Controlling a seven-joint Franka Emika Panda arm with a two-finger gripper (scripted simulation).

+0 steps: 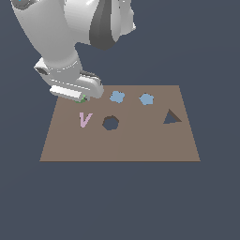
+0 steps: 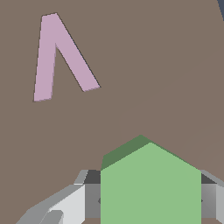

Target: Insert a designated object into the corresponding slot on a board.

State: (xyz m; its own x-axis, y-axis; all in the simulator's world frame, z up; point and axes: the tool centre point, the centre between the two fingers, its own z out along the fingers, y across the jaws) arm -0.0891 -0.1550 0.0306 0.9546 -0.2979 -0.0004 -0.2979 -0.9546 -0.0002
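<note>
At the board's far corner, on the exterior view's left:
Tool: [image 1: 80,97] low over the board [image 1: 140,140], mostly masked by the arm's white body.
Green block: [image 2: 151,188] clamped between the tool's grey fingers [image 2: 92,199], one on each flank; its lower part is cut off in the wrist view, and only a green sliver [image 1: 82,99] shows in the exterior view.
Contact with board: cannot tell.
Slot: [image 1: 110,123] hexagonal dark cutout near mid-board, apart from the block, outside the wrist view.
Pink V: [image 1: 85,119] between tool and slot, just beside the block.
Blue pieces: [image 1: 116,97] and [image 1: 146,99], along the far edge.
Triangular cutout: [image 1: 171,117] toward the exterior view's right.
</note>
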